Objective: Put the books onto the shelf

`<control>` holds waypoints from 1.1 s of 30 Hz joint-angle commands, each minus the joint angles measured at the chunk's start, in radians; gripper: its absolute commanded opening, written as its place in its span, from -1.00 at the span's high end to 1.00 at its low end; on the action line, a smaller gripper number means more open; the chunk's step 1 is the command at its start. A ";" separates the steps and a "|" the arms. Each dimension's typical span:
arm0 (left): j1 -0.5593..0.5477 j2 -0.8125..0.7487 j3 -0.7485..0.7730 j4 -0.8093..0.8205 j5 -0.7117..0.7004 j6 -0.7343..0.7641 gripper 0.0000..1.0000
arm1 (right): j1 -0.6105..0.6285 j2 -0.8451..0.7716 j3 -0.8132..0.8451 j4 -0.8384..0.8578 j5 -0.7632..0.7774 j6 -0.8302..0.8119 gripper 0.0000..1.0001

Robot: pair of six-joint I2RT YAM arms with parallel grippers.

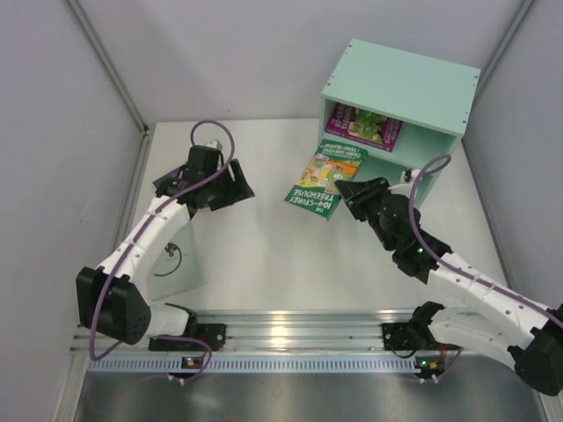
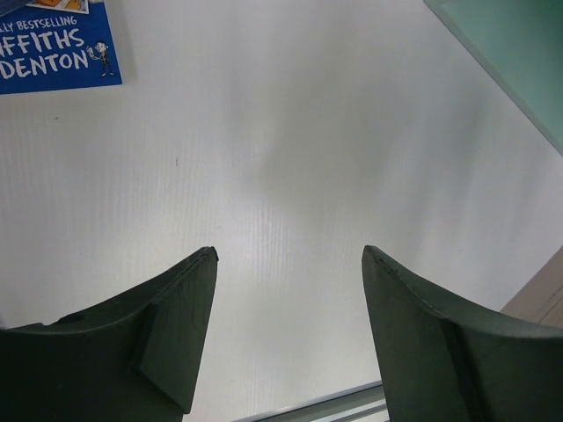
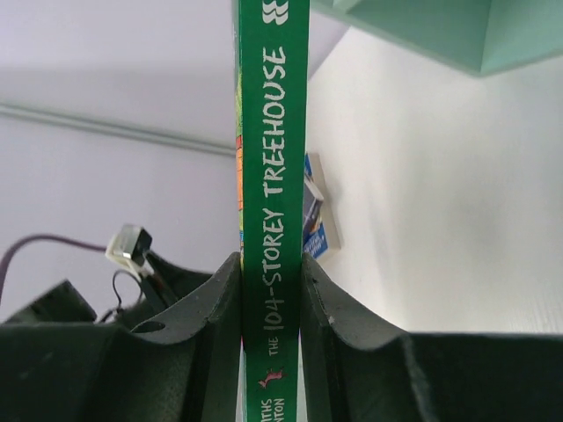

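Observation:
The mint-green shelf [image 1: 400,88] stands at the far right of the table; its corner shows in the right wrist view [image 3: 440,31]. A purple-and-green book [image 1: 363,126] lies in its upper compartment. My right gripper [image 1: 352,199] is shut on the green book [image 1: 327,178], spine toward the camera [image 3: 274,132], held just in front of the shelf's left side. The jaws [image 3: 270,257] press both covers. A blue book shows partly in the left wrist view [image 2: 53,48] and behind the green spine [image 3: 315,224]. My left gripper [image 1: 237,181] [image 2: 288,251] hangs open over bare table.
A pale green panel [image 1: 180,259] lies under the left arm, and a mint surface [image 2: 515,61] fills a corner of the left wrist view. Grey walls close in both sides. An aluminium rail [image 1: 290,332] runs along the near edge.

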 commanded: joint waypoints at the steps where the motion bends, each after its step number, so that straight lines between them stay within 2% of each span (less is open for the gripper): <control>1: 0.004 -0.064 -0.004 -0.012 -0.013 0.024 -0.44 | -0.048 -0.001 0.114 0.063 0.066 0.000 1.00; 14: 0.004 -0.070 -0.013 -0.018 -0.001 0.027 -0.45 | -0.169 0.028 0.150 0.052 0.147 0.104 1.00; 33: 0.004 -0.110 -0.105 0.045 0.091 0.024 -0.45 | -0.194 0.057 0.084 0.282 0.350 0.188 1.00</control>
